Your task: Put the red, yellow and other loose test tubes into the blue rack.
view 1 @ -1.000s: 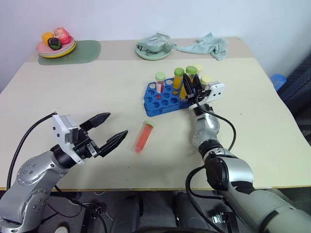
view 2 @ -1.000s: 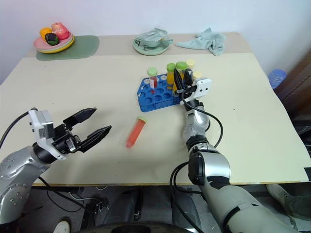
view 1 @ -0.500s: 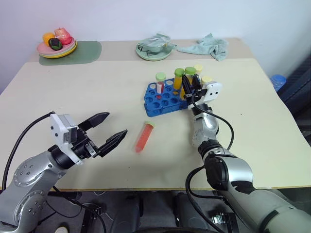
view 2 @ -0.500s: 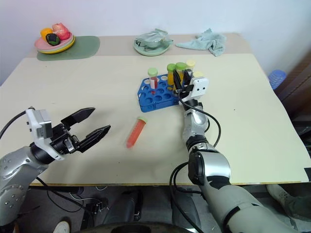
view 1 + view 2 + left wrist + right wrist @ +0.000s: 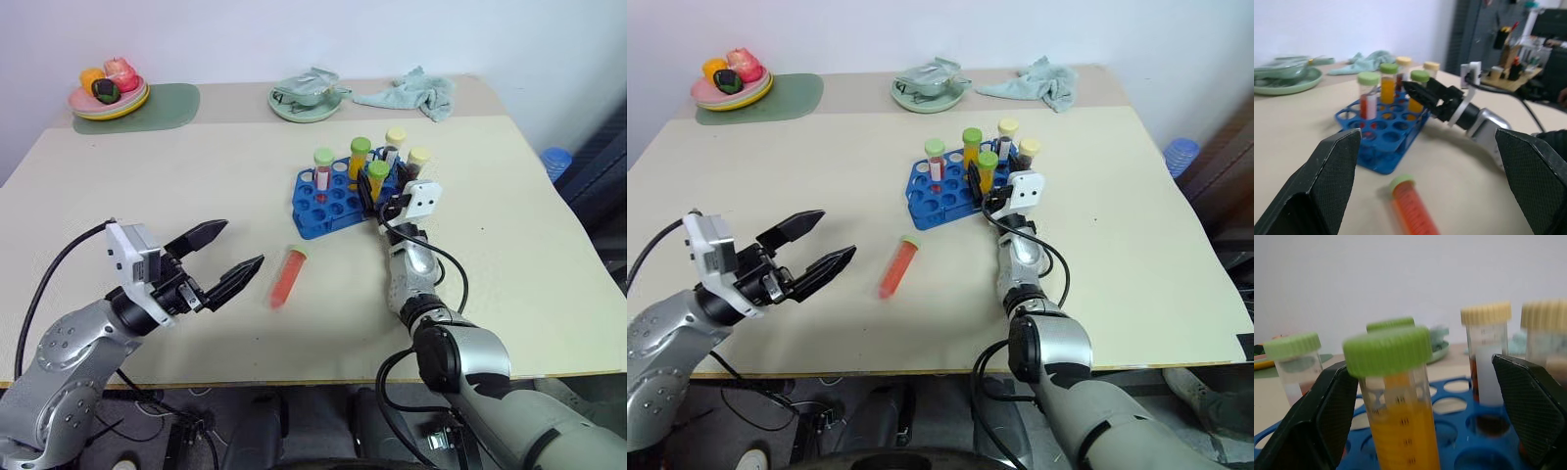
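right hand [image 5: 377,199] sits at the blue rack [image 5: 328,199], fingers spread either side of the yellow tube [image 5: 377,179], which stands upright in its hole. reads as a release, tube seated on its own. left hand [image 5: 223,259] is open and empty, aimed at the red tube [image 5: 287,275] lying loose on the bench [image 5: 176,176] just short of the rack, likely next. right wrist view shows clear gaps between pads and tube; the head views can't resolve that. left wrist view shows the red tube between its fingers' line.
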